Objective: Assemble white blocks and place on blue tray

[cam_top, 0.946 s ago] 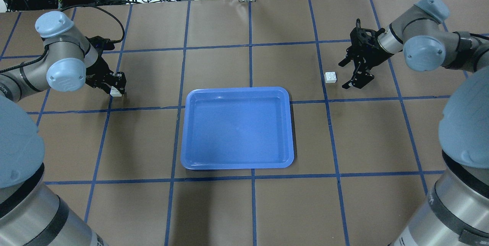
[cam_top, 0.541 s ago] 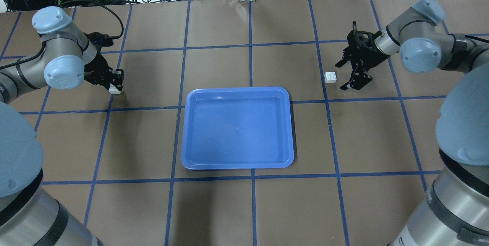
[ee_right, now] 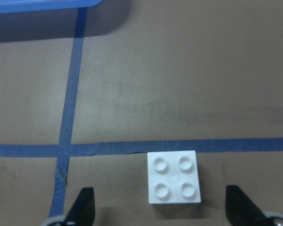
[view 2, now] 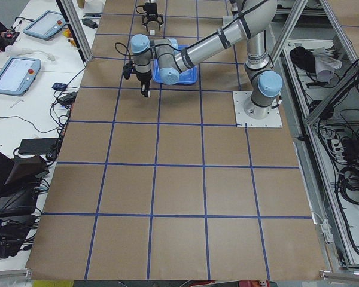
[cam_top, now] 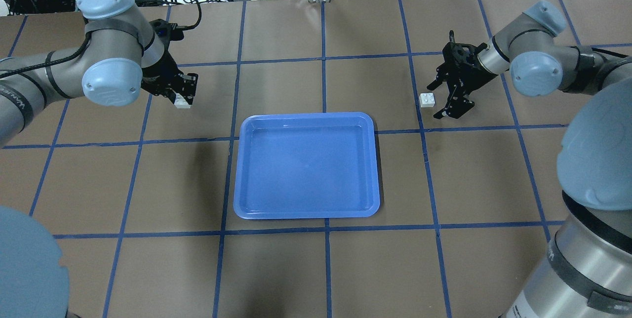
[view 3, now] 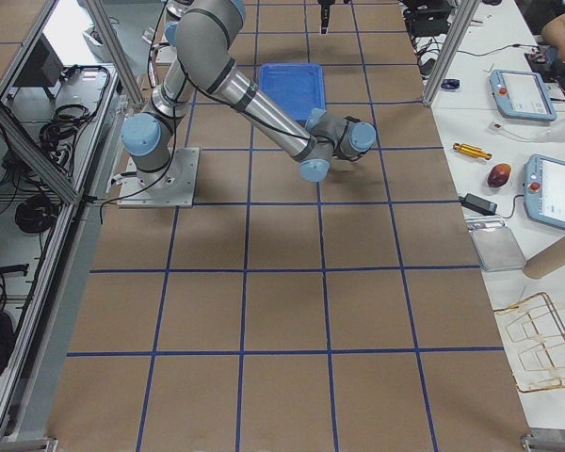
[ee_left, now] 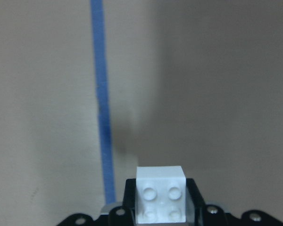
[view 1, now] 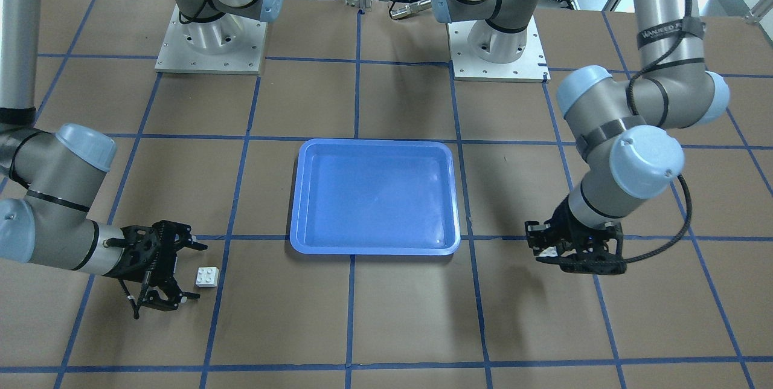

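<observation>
I see the tray (cam_top: 306, 165) in the middle of the table (cam_top: 276, 268). My left end effector (cam_top: 181, 95) hangs off the tray's far left corner, clamped tight on one block (cam_top: 182, 104), its studs facing the wrist camera. My right end effector (cam_top: 437, 101) is spread wide near the far right corner. The other block (cam_top: 427, 99) lies on the table between its fingertips, studs up, touching neither.
</observation>
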Robot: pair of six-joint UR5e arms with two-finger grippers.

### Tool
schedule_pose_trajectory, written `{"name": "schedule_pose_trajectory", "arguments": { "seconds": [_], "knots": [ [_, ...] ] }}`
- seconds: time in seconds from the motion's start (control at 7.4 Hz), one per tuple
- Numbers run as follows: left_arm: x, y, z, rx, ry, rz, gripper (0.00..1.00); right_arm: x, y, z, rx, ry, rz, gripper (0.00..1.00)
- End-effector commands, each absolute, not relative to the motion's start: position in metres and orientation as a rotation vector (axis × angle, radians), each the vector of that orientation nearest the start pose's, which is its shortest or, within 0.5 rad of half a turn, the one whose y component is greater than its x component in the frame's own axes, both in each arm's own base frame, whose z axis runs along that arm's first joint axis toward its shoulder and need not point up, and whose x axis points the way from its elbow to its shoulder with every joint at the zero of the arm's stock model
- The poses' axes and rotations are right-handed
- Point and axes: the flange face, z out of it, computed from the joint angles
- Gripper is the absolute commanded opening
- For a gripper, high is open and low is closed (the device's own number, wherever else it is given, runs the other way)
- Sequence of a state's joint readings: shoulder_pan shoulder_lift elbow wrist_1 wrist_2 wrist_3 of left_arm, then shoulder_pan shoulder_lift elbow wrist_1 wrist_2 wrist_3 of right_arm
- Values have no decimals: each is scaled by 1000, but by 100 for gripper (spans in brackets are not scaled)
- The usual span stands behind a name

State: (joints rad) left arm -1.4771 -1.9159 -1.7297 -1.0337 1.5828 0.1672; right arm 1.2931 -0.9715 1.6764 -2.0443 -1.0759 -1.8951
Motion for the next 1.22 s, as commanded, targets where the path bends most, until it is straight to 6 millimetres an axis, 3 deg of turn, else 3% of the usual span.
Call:
{"name": "schedule_pose_trajectory", "arguments": {
  "seconds": [0.0, 0.14, 0.27, 0.41, 0.68, 1.08],
  "knots": [
    [-198, -552, 294, 299, 3120, -82, 7, 8, -642, 150, -1876, 1897, -460, 81],
    [-243, -527, 290, 252, 3121, -72, 7, 8, -642, 150, -1878, 1896, -461, 72],
    [-271, -505, 278, 232, 3119, -31, 7, 7, -643, 151, -1887, 1892, -463, 54],
    [-278, -492, 257, 197, 3126, -50, 6, 6, -643, 151, -1889, 1893, -465, 33],
    [-273, -464, 223, 204, 3143, -183, 6, 5, -644, 154, -1900, 1896, -460, 3],
    [-279, -455, 206, 226, 3140, -160, 7, 10, -646, 167, -1905, 1909, -482, 0]
  ]
}}
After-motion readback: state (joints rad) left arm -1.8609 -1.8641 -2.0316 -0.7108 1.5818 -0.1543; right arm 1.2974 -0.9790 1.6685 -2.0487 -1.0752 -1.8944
